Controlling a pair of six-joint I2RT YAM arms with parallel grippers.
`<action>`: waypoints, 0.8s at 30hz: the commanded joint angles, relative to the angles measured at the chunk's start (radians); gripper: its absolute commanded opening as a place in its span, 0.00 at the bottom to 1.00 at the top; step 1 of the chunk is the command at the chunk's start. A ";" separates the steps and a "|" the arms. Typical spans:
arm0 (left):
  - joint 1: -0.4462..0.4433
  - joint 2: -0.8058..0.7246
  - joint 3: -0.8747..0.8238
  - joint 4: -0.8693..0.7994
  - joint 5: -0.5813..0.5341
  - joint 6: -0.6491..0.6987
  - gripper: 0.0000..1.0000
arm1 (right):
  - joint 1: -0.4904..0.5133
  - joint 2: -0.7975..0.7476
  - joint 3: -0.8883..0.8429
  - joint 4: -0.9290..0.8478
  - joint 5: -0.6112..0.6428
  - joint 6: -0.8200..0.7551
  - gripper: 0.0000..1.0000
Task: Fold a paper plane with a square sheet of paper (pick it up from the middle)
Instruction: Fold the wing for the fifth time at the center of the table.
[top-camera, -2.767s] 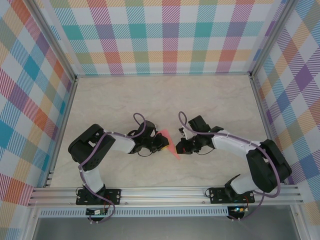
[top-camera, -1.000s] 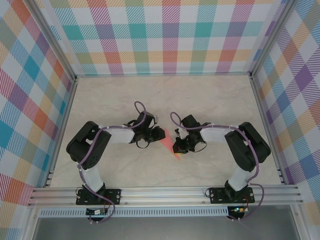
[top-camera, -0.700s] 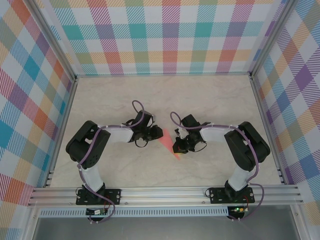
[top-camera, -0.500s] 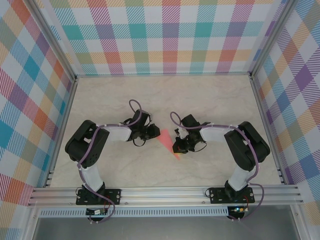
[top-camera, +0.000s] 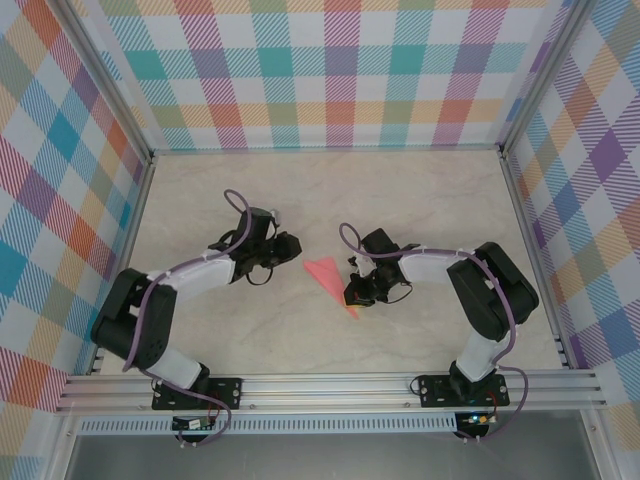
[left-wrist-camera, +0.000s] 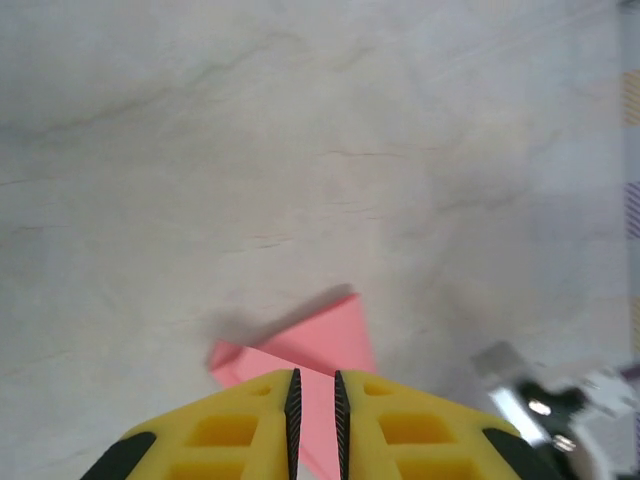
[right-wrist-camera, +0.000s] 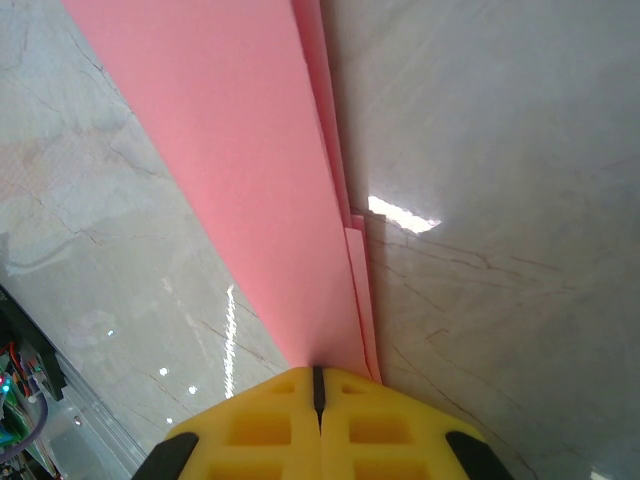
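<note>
Withdrawn leftward, left gripper (top-camera: 289, 246) now sits clear, jaws nearly closed on nothing; right gripper (top-camera: 354, 296) pinches the paper plane (top-camera: 329, 279). Lift gently, keeping creases intact.

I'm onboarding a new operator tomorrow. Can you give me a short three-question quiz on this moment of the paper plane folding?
1. True or false: the right end effector is shut on the paper plane.
2. Which arm's end effector is off the paper: A) left, B) right?
3. Fill in: the plane lies on the ___.

Key
1. True: the right wrist view shows the fingers closed on the pink fold.
2. A: the left end effector is back from it, nearly closed and holding nothing.
3. table
</note>
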 joint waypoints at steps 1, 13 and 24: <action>-0.062 -0.039 -0.048 0.038 0.021 -0.054 0.18 | 0.010 0.067 -0.046 -0.089 0.124 -0.018 0.00; -0.275 0.195 -0.047 0.270 0.082 -0.210 0.04 | 0.009 0.074 -0.043 -0.095 0.125 -0.014 0.00; -0.290 0.281 -0.071 0.270 0.021 -0.202 0.02 | 0.009 0.082 -0.052 -0.099 0.140 -0.017 0.00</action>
